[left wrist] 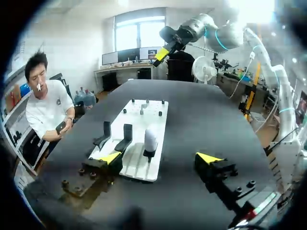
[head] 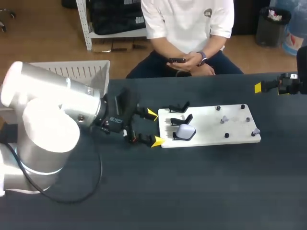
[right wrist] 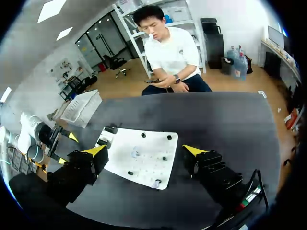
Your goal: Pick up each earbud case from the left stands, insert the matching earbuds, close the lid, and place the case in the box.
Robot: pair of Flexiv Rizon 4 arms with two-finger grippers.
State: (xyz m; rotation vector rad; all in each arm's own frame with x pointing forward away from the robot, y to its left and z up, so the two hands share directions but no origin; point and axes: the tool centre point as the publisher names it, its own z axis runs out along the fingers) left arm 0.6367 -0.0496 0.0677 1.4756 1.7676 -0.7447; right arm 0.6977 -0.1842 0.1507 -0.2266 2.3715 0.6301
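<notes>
Worktop (head: pixel 201 191): dark, matte; carries a white board (head: pixel 211 111) lying flat.
Earbud case (head: pixel 185 132): white and rounded, seated on the nearest of three black stands at the board's left end. The lid is closed.
Empty stands (head: pixel 180 107): the two other stands on the board's left end, just beyond the case, hold nothing.
Earbuds (head: pixel 224 118): two small pale pieces on the board's right half, one near its middle, the other at the near right corner, among short black pegs (head: pixel 242 106).
Left gripper (head: pixel 154 128): just off the board's left short edge, pointing along the board. Jaws spread wide, nothing between them; the near yellow tip sits just beside the board's near left corner.
Right gripper (right wrist: pixel 145 150): well apart from the board, beyond its far right corner. Jaws spread wide, holding nothing.
Box (head: pixel 79 72): white, slatted, well beyond the board's left end, on the far side.
</notes>
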